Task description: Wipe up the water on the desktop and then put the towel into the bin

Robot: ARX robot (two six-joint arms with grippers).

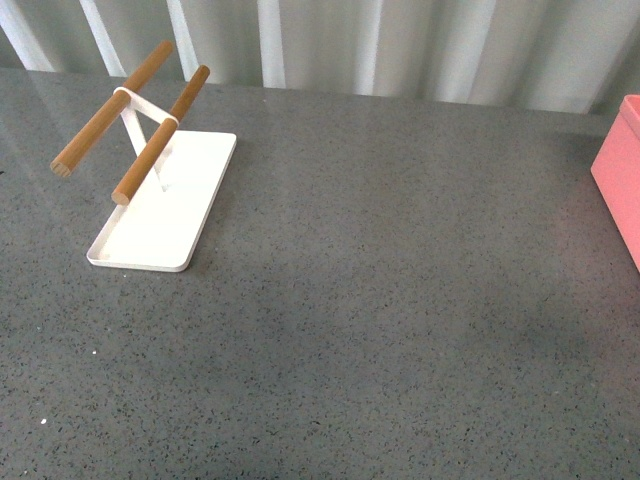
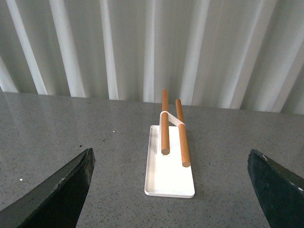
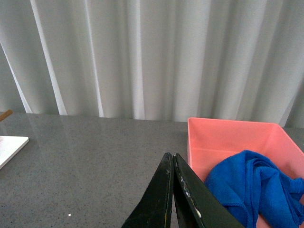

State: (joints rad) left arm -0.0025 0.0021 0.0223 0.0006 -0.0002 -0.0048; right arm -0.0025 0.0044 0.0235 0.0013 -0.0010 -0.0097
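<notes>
White pleated curtains [image 1: 400, 45] close off the far edge of the desktop [image 1: 380, 300] — dark grey, speckled, slightly glossy, and from my front camera I spot no arm on it. Far left on it sits a flat white tray [image 1: 165, 210], long axis running from near-left to far-right, with two wooden rods [image 1: 160, 135] held above it on a white bracket, tilted along roughly the same line. At the right edge I only get a slice of the bin [image 1: 618, 180], salmon pink.

Right wrist view: the towel [image 3: 254, 187] is inside the bin [image 3: 228, 135] — bright blue, crumpled in a heap against the near wall, no clear long axis that I can read. My right gripper [image 3: 172, 190] is pressed closed, fingers touching, holding nothing, just beside the bin's near corner.

Left wrist view: my left gripper [image 2: 175, 190] is spread wide, one finger [image 2: 61, 190] at each side of the picture, empty. The tray [image 2: 168, 178] lies ahead between them, lengthwise away from the camera, rods [image 2: 183, 137] pointing back at it.
</notes>
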